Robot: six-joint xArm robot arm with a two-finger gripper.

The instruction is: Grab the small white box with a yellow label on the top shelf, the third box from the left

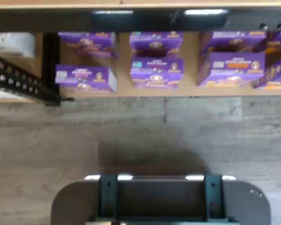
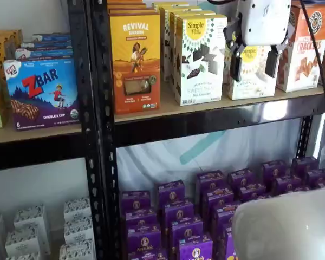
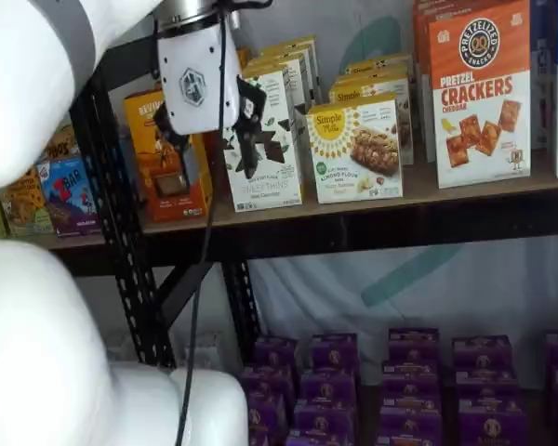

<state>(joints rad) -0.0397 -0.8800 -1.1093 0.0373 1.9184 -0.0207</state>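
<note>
The small white box (image 3: pixel 356 149) stands on the top shelf (image 3: pixel 353 232), with a yellow sunburst logo and yellow top. In a shelf view it (image 2: pixel 253 81) shows partly behind my gripper (image 2: pixel 253 64). The gripper has a white body and two black fingers (image 2: pixel 235 66) with a plain gap between them; it is open and empty. It hangs in front of the shelf at box height, apart from the boxes. In a shelf view the gripper (image 3: pixel 209 130) lines up with the boxes left of the small white box. The wrist view shows the fingers but not the small white box.
A taller white Simple Mills box (image 2: pixel 199 57) and an orange Revival box (image 2: pixel 135 59) stand left of the small box; Pretzel Crackers boxes (image 3: pixel 479 93) stand right. Several purple boxes (image 1: pixel 157 70) fill the lower shelf. A black upright (image 2: pixel 97 124) stands at the left.
</note>
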